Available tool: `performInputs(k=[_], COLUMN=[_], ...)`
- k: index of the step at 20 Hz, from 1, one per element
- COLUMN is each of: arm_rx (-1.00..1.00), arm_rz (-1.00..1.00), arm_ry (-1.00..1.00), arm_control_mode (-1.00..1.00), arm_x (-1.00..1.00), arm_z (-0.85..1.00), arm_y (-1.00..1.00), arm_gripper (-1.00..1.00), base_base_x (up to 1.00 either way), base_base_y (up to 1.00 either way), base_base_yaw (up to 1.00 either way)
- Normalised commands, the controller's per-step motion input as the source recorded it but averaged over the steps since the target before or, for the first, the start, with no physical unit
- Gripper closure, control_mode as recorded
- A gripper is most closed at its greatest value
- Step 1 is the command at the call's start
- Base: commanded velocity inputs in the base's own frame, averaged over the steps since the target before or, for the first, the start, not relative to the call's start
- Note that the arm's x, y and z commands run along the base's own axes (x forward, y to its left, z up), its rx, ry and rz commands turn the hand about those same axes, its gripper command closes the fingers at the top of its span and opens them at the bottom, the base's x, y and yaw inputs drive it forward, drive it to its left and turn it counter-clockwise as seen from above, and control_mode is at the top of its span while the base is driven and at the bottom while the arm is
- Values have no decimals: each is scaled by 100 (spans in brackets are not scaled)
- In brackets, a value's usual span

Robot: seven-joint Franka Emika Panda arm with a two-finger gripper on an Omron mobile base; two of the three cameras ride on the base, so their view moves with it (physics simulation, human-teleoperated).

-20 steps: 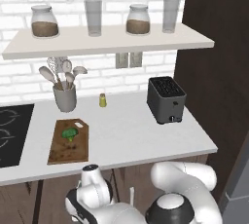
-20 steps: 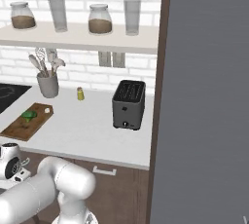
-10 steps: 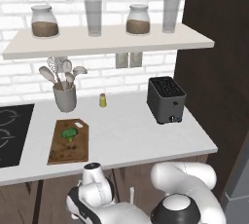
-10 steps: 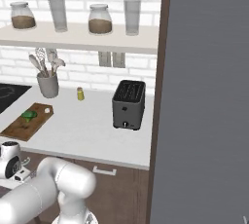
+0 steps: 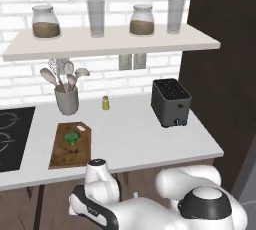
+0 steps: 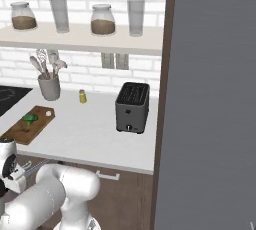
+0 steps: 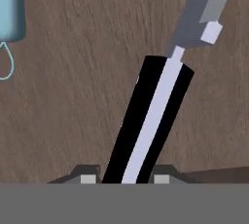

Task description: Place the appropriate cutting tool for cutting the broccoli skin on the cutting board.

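Nothing on the counter has shifted since the earlier frames; the arm's white wrist, low in front of the counter edge, looks a shade higher in the left base view. On the hand view, the peeler [image 7: 154,116] runs up from between the two finger tips, black handle nearest, blade pointing away over a brown wood-grain surface, with another tool's light blue handle [image 7: 9,9] well off to the left. The gripper [image 7: 124,179] straddles the handle; whether it has closed on it I cannot tell. The cutting board [image 5: 62,155] lies on the counter's near left with the broccoli [image 5: 71,137] at its far end. To do well: squeeze the handle squarely, lift straight, and carry the peeler to the board's bare near half, away from the floret.
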Motion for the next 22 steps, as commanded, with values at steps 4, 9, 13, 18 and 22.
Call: performInputs(k=[4, 9, 13, 18, 22], arm_rx=[9, 8, 1, 0, 0], arm_rz=[-17, -16, -13, -12, -15], arm_ry=[5, 4, 0, -1, -6], arm_control_mode=[-100, -100, -100, -100, -100], arm_x=[-34, -48, -34, -32, -18], arm_z=[28, 32, 53, 60, 67], arm_y=[60, 52, 39, 31, 12], arm_gripper=[100, 100, 100, 100, 100], base_base_x=[0, 0, 0, 0, 0], base_base_y=[0, 0, 0, 0, 0], base_base_yaw=[0, 0, 0, 0, 0])
